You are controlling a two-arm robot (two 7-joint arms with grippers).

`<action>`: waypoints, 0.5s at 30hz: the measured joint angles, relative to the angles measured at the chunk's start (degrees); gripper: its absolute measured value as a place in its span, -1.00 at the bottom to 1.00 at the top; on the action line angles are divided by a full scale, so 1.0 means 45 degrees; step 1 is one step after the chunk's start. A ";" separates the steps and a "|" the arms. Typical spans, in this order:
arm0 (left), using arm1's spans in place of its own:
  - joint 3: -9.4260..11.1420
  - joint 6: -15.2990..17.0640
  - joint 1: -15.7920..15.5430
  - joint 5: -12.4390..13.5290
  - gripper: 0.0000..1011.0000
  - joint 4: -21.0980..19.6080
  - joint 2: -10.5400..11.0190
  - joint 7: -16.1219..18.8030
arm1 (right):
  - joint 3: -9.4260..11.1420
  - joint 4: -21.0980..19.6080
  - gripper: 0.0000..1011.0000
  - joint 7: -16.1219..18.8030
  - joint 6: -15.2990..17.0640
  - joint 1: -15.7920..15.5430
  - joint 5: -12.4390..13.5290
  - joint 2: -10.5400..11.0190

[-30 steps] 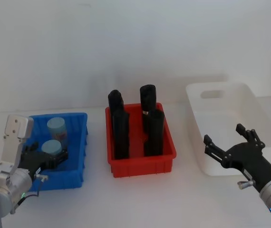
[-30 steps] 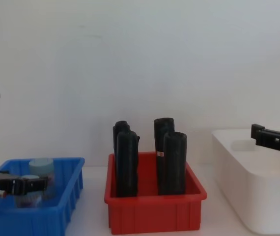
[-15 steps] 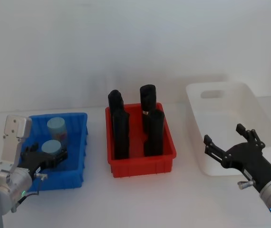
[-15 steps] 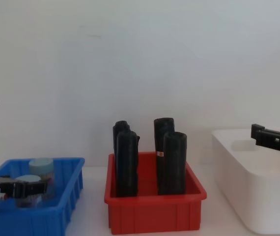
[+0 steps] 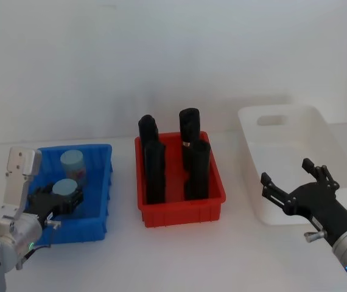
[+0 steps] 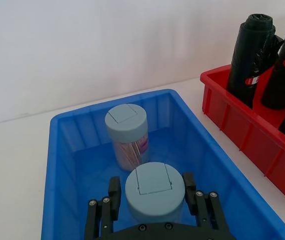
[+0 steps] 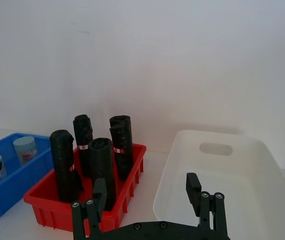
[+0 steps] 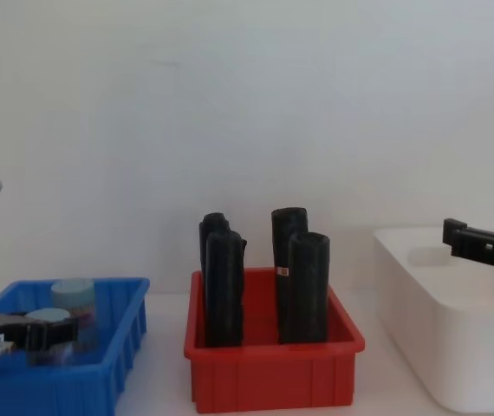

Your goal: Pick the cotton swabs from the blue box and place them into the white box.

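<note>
Standing here, I judge the job barely begun: the white box (image 5: 251, 164) at right of the head view holds nothing, and both jars of cotton swabs (image 6: 126, 127) sit in the blue box (image 5: 105, 188) at lower left. The left pincer (image 6: 151, 192) is closing on the nearer jar (image 5: 64, 188), not yet lifted. The right pincer (image 5: 286, 171) hangs spread wide and empty at lower right. I count two jars, four black cylinders (image 5: 155, 170), one red bin (image 5: 182, 213).

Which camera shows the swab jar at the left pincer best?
The left wrist view: the nearer swab jar is close up, lid hatch clear, between the fingers of the left pincer. The head view shows it small in the blue box; the chest view, partly behind the box wall; the right wrist view, tiny, distant.
</note>
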 joint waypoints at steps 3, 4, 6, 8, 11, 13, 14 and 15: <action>0.0000 -0.0062 -0.0050 0.0063 0.38 0.0077 -0.0025 -0.0038 | 0.0000 0.0000 0.98 0.0000 0.0000 0.0000 0.0001 0.0000; 0.0000 -0.0074 -0.0060 0.0081 0.38 0.0089 -0.0029 -0.0045 | 0.0000 0.0000 0.98 0.0000 0.0000 0.0000 0.0000 0.0000; 0.0000 -0.0116 -0.0079 0.0142 0.33 0.0110 -0.0040 -0.0071 | 0.0000 0.0000 0.98 0.0000 0.0000 0.0001 0.0000 0.0000; -0.0004 -0.0146 -0.0098 0.0200 0.33 0.0110 -0.0044 -0.0096 | 0.0001 0.0000 0.98 0.0000 0.0000 0.0000 0.0000 0.0000; -0.0013 -0.0160 -0.0099 0.0280 0.33 0.0041 -0.0041 -0.0134 | 0.0000 0.0000 0.98 0.0000 0.0000 0.0001 0.0001 0.0000; -0.0026 -0.0160 -0.0096 0.0317 0.33 -0.0057 -0.0027 -0.0154 | 0.0000 0.0000 0.98 0.0000 0.0000 0.0000 0.0001 0.0000; -0.0040 -0.0144 -0.0078 0.0351 0.33 -0.0180 -0.0010 -0.0180 | 0.0000 0.0000 0.98 0.0000 0.0000 0.0001 0.0001 0.0000; -0.0040 -0.0144 -0.0078 0.0351 0.33 -0.0180 -0.0010 -0.0180 | 0.0001 0.0000 0.98 0.0000 0.0000 0.0000 0.0000 0.0000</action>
